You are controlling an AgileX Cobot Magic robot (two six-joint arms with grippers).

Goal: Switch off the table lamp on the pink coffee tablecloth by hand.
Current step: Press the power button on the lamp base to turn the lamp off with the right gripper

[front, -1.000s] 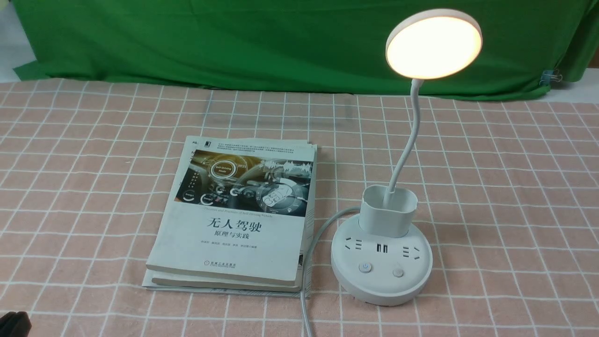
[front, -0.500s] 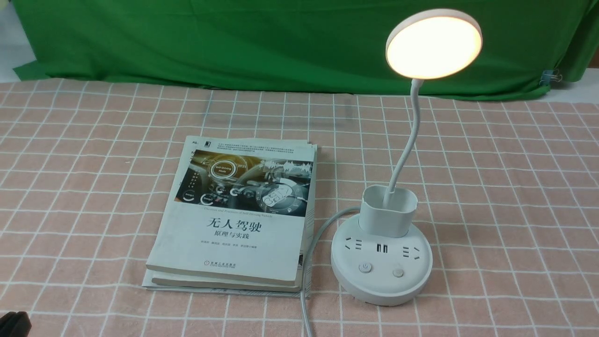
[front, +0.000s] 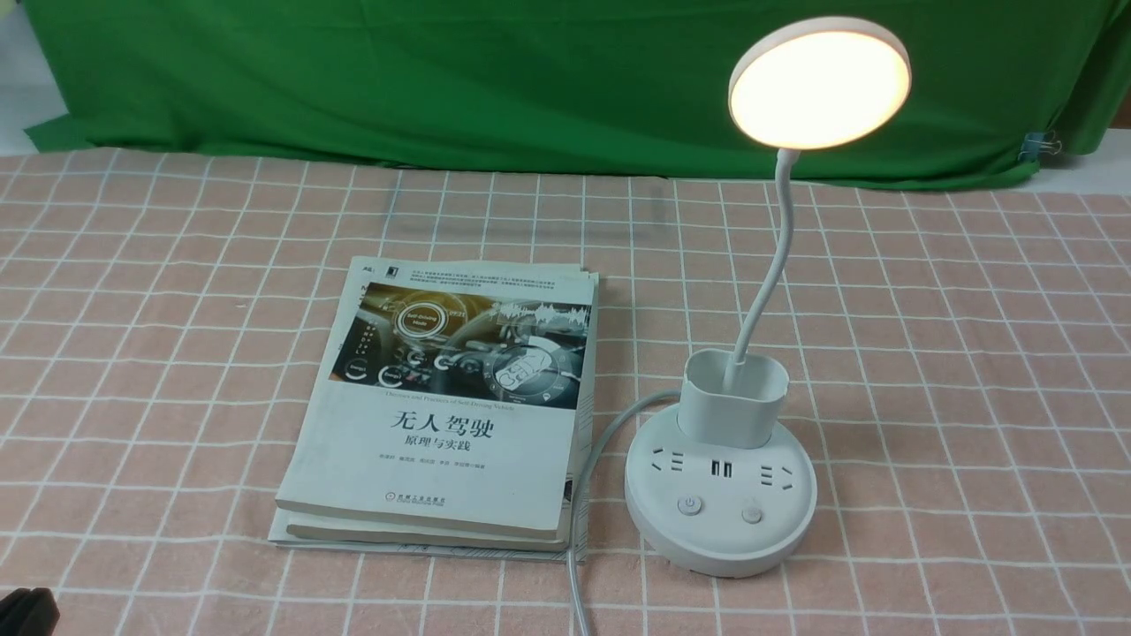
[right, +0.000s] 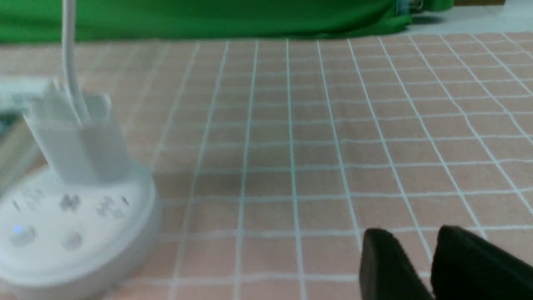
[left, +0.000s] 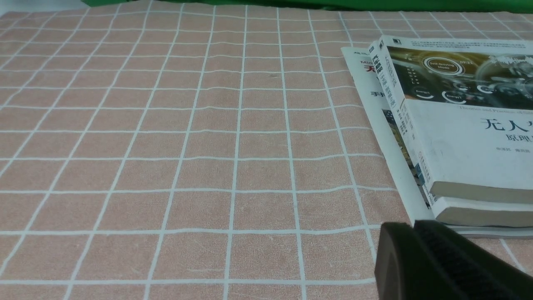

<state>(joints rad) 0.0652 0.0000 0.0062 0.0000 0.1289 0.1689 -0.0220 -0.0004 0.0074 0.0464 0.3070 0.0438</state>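
Note:
The table lamp stands on the pink coffee tablecloth (front: 972,353), right of centre. Its disc head (front: 819,82) glows warm white. Its round base (front: 720,530) carries sockets and two buttons (front: 689,505). In the right wrist view the base (right: 75,233) is blurred and a small blue light shows on one button. My right gripper (right: 416,233) hovers low over the cloth, beside the base and apart from it, its jaws a little apart and empty. My left gripper (left: 412,225) is shut and empty near the books' corner. Only a dark sliver of it shows in the front view (front: 26,609).
A stack of books (front: 442,406) lies flat just left of the lamp base, also in the left wrist view (left: 458,125). The lamp's white cord (front: 583,495) runs between books and base toward the front edge. A green backdrop cloth (front: 442,79) hangs behind.

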